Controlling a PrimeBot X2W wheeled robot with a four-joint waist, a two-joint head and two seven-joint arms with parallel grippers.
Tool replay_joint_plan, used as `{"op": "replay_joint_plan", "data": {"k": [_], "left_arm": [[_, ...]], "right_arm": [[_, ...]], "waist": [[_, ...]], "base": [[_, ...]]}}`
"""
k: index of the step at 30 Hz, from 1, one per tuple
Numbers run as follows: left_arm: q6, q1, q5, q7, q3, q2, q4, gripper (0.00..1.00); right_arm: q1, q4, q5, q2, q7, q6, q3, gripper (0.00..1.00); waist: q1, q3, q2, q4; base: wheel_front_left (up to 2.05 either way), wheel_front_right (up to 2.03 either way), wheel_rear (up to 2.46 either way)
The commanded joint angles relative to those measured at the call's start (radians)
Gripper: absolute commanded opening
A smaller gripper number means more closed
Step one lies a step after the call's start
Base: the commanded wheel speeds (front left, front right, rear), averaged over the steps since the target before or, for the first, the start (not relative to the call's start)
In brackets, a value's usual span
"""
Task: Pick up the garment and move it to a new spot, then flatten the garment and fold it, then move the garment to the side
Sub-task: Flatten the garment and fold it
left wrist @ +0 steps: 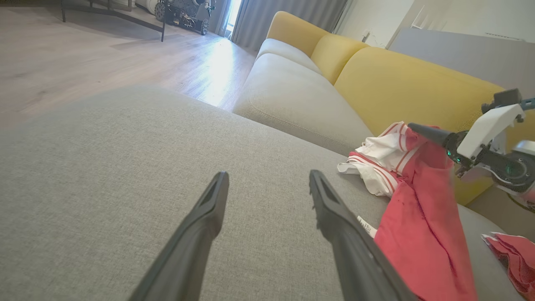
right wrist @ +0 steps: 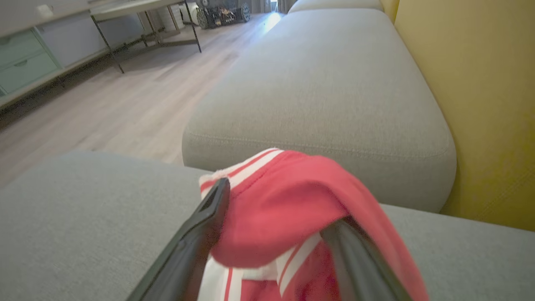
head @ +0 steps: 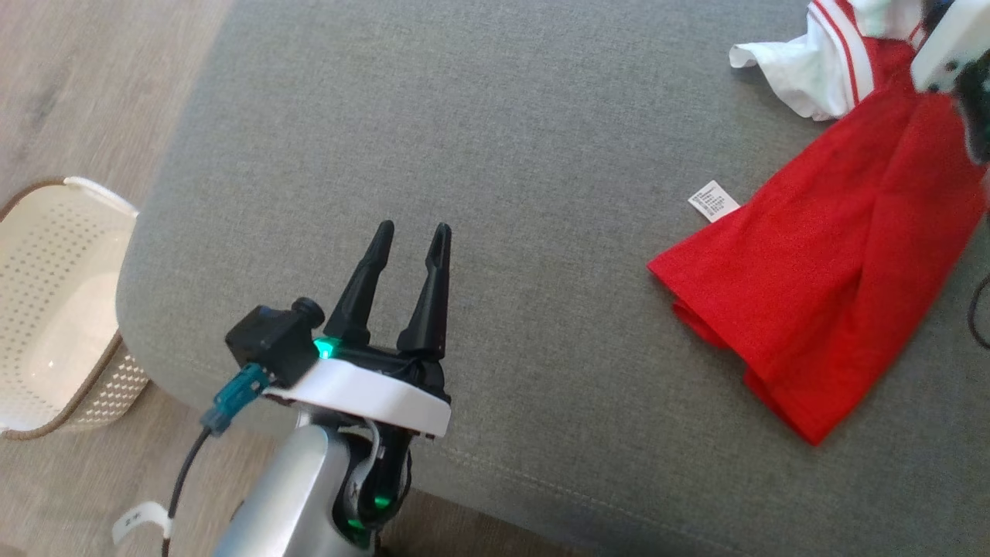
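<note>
Red-and-white garment (head: 835,255) lies at two o'clock on the sofa (head: 541,155). The right hand (right wrist: 276,209) stands spread, cloth only draped over one finger, likely releasing it there. The left hand (head: 414,227), at seven o'clock, hovers wide open and empty.

On seat cushion (head: 541,155), toward 2 o'clock: garment (head: 835,255), far end draped over right gripper (right wrist: 276,209). Near 7 o'clock, above cushion's front edge: left gripper (head: 412,228). On floor (head: 77,77) at 9 o'clock, beside cushion: basket (head: 46,255).

Red garment (head: 835,255) with white, red-striped trim — grey cushion (head: 503,155), yellow backrest (left wrist: 397,88).
</note>
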Motion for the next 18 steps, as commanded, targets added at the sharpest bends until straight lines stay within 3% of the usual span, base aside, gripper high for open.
{"op": "replay_joint_plan", "data": {"k": [1, 9, 18], "left_arm": [[0.006, -0.041, -0.002, -0.006, 0.032, 0.005, -0.036, 1.0], [0.005, -0.05, 0.015, -0.006, 0.054, 0.005, -0.032, 1.0], [-0.002, -0.037, 0.059, -0.006, 0.106, 0.005, -0.029, 1.0]], "right_arm": [[-0.033, -0.016, -0.014, 0.011, -0.01, 0.003, 0.009, 1.0], [-0.033, 0.133, -0.092, 0.065, -0.034, 0.003, -0.002, 1.0], [0.034, 0.072, -0.036, 0.173, -0.183, 0.003, 0.046, 1.0]], "waist": [[-0.0001, 0.002, 0.0, -0.002], [-0.0001, -0.037, 0.0, -0.074], [-0.0001, -0.125, 0.0, -0.211]], "base": [[0.0, 0.0, 0.0], [0.0, 0.0, 0.0], [0.0, 0.0, 0.0]]}}
